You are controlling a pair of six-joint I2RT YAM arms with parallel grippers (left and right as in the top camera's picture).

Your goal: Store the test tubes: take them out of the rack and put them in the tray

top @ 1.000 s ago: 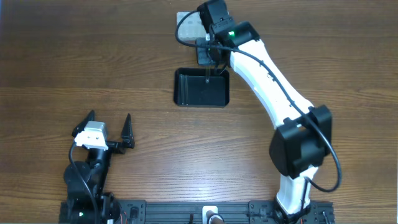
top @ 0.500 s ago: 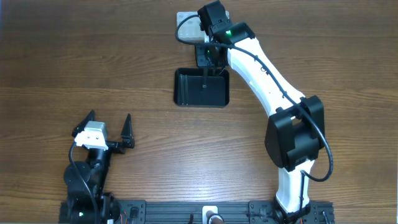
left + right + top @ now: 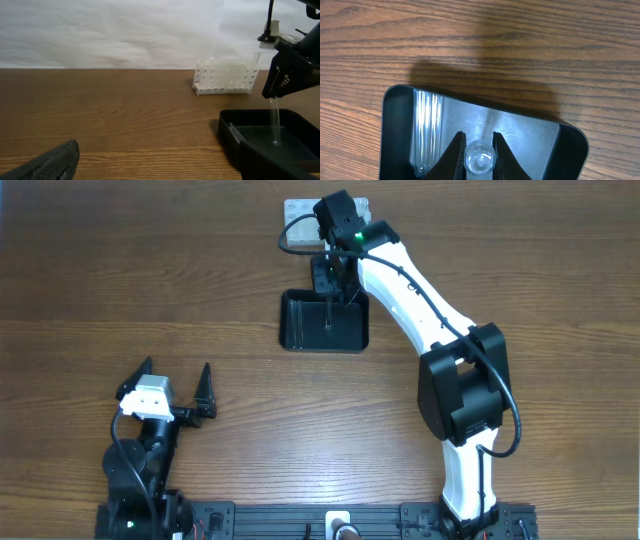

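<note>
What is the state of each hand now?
Left hand: open, empty.
Right hand: closed on a clear cylindrical test tube.

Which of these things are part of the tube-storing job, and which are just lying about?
Part of the job: white perforated plastic rack; black rectangular plastic tray; two clear tubes lying in that tray; third clear tube held upright in the right arm's jaws, tip inside the tray.
Just there: brown wooden table; left arm, jaws open, away from the tray.
</note>
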